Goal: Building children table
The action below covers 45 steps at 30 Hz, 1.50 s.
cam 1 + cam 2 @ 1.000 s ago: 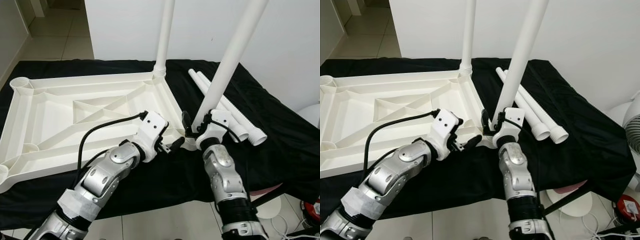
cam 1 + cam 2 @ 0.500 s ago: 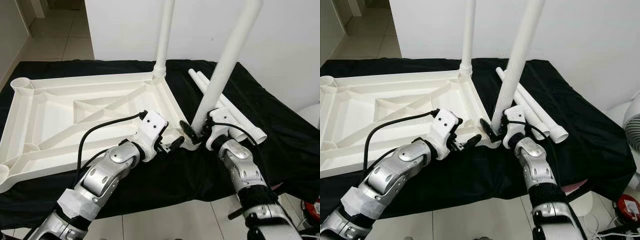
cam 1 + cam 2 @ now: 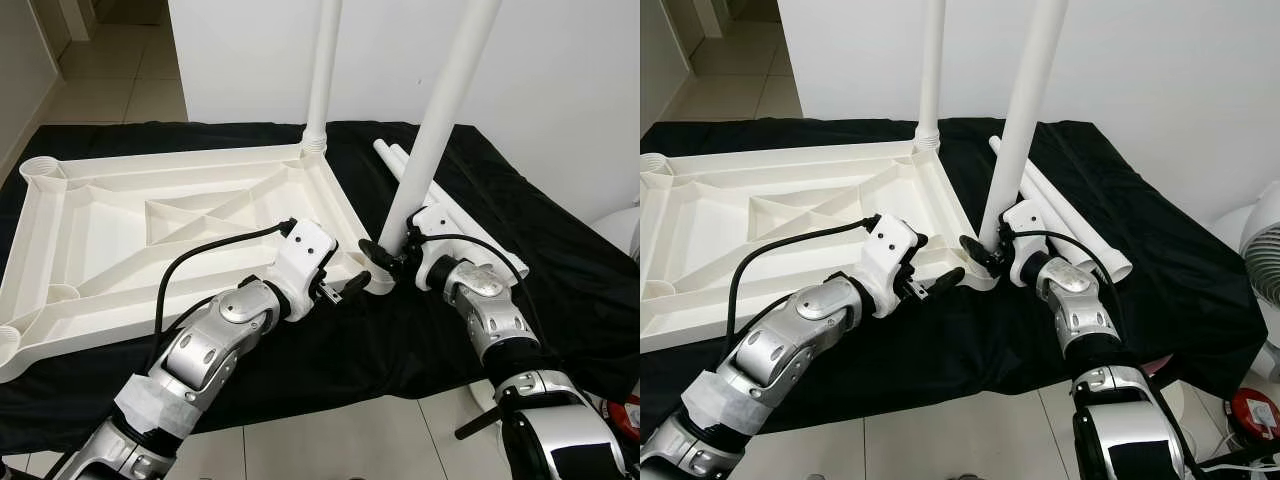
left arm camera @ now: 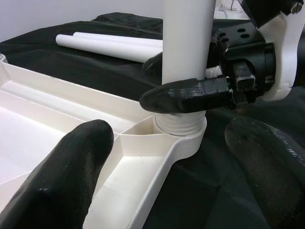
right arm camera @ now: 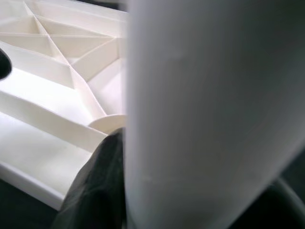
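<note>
A white table top [image 3: 150,230] lies upside down on a black cloth [image 3: 560,290]. The right gripper [image 3: 388,252] holds a white leg [image 3: 440,120] low down, its fingers clamped on it, and the leg stands in the near right corner hole of the table top. The left gripper [image 3: 345,290] rests just beside that corner (fingers apart, holding nothing). Another leg [image 3: 322,70] stands in the far right corner. Two spare legs [image 3: 470,225] lie on the cloth near the table top.

Place: home room | cues: tiled floor [image 3: 120,95], white wall [image 3: 560,80] (fan [image 3: 1265,235] nearby)
</note>
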Tool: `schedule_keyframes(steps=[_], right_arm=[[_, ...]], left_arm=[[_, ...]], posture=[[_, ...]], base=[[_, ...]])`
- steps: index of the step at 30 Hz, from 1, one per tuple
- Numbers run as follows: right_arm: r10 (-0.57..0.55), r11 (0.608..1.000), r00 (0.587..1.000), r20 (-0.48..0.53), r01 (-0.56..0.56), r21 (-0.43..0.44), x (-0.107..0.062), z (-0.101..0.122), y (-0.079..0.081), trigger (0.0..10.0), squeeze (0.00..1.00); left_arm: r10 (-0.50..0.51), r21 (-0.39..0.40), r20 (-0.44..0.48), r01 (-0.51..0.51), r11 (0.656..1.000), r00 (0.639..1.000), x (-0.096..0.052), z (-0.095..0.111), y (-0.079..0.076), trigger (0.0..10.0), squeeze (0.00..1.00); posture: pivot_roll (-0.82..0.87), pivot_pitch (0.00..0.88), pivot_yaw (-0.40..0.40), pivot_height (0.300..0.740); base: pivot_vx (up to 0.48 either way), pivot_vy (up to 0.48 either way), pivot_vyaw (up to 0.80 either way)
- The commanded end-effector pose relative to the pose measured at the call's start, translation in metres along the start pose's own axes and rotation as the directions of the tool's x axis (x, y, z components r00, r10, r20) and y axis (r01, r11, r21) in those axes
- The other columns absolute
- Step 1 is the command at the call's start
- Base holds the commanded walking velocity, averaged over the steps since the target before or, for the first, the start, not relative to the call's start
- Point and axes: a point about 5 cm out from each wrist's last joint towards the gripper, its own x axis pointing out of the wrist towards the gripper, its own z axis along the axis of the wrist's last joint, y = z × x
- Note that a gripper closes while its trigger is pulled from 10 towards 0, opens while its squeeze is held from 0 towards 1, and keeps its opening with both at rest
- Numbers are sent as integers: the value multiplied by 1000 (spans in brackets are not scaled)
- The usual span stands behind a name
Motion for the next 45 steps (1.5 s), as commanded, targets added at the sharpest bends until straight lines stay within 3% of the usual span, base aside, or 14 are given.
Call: schedule_keyframes(steps=[1,14,15,19,23,25,28,29,30,32,36,43,44,45], right_arm=[[33,999,999,-26,-33,-15,3,-2,3,0,0],[38,999,999,-35,-38,-6,2,-7,3,0,0],[-24,1000,999,-38,24,16,2,-11,4,10000,0],[-171,983,984,-58,174,54,1,-16,7,10000,0],[-243,965,968,-70,248,86,0,-19,10,10000,0],[-433,888,898,-78,440,135,-2,-19,19,10000,0],[-502,849,861,-82,508,147,-4,-19,22,10000,0],[-577,795,811,-95,584,163,-6,-19,28,10000,0],[-577,795,811,-95,584,163,-6,-19,28,10000,0],[-649,727,752,-114,658,197,-7,-20,42,10000,0],[-631,741,771,-85,632,226,-1,-12,63,10000,0],[-638,734,765,-84,638,234,-6,-7,60,10000,0],[-635,737,769,-78,633,237,-6,-5,61,10000,1000],[-635,737,769,-78,633,237,-6,-5,61,10000,1000]], left_arm=[[-115,13,3,115,993,993,-1,1,-5,10000,0],[-111,10,2,111,994,994,-2,1,-5,10000,0],[-113,11,1,113,994,994,-2,1,-5,10000,0],[-117,8,-1,117,993,993,-3,0,-7,10000,0],[-119,7,-3,119,993,993,-3,-1,-8,10000,0],[-122,1,-5,122,993,993,-3,-2,-9,10000,0],[-122,0,-6,122,993,992,-3,-2,-10,10000,0],[-124,-4,-7,124,992,992,-3,-3,-10,10000,0],[-124,-4,-7,124,992,992,-3,-3,-10,10000,0],[-130,-6,-7,130,992,992,-3,-3,-12,10000,0],[-138,-6,-7,138,990,990,-2,-3,-13,10000,0],[-145,-4,-9,145,989,989,-2,-3,-14,10000,0],[-144,-5,-8,144,990,990,-2,-3,-14,10000,0],[-144,-5,-8,144,990,990,-2,-3,-14,10000,0]], posture=[[64,26,-74,740],[64,29,-74,740],[63,33,-74,740],[58,40,-78,740],[58,43,-81,740],[56,46,-81,740],[56,46,-81,740],[48,47,-82,740],[48,47,-82,740],[46,49,-84,740],[44,49,-83,740],[43,47,-87,740],[43,47,-87,740],[43,47,-87,740]], base=[[0,0,0],[0,0,0],[0,0,0],[0,0,0],[0,0,0],[0,0,0],[0,0,0],[0,0,0],[0,0,0],[0,0,0],[0,0,0],[0,0,0],[0,0,0],[0,0,0]])
